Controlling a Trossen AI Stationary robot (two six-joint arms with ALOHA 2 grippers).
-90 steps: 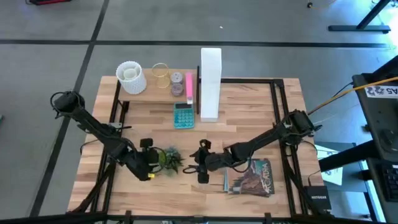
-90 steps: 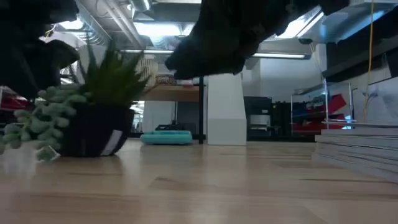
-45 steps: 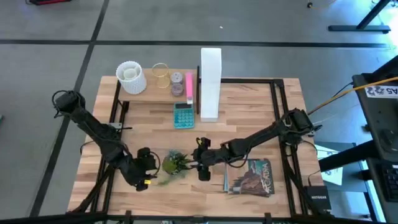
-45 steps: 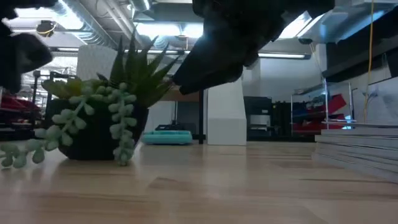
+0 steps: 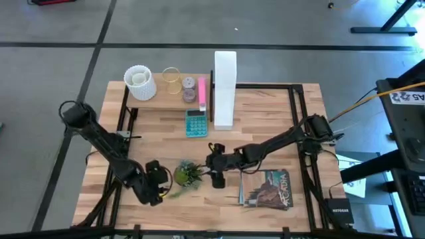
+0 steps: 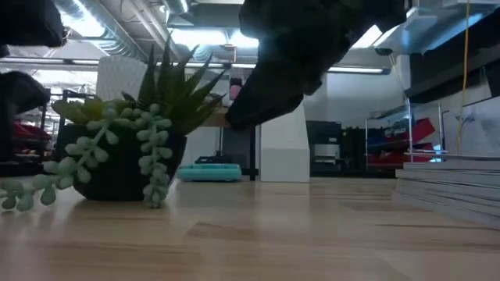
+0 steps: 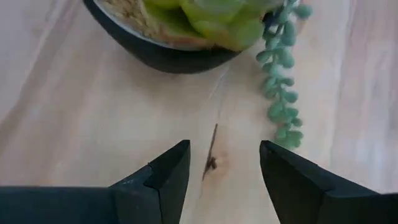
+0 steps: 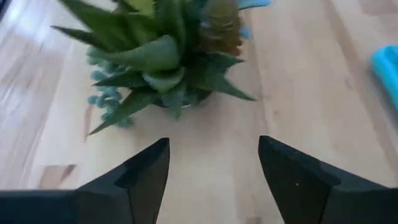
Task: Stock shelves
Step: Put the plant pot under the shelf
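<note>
Both sets of fingers stand spread and empty, your left gripper (image 5: 161,180) and right gripper (image 5: 211,171) flanking the potted succulent (image 5: 188,174) (dark pot, trailing beads), while the light-wood, black-framed shelf (image 5: 166,98) and white file box (image 5: 224,89) stand at the table's far edge.

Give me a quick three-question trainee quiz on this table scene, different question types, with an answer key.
1. True or false: the left gripper is shut on the potted plant.
2. Which lies on the table in front of the shelf? A) teal calculator B) white ribbed cup C) magazine
3. Fill in: the right gripper is open and faces the ____.

Key: 1 false; 2 A; 3 potted plant.
</note>
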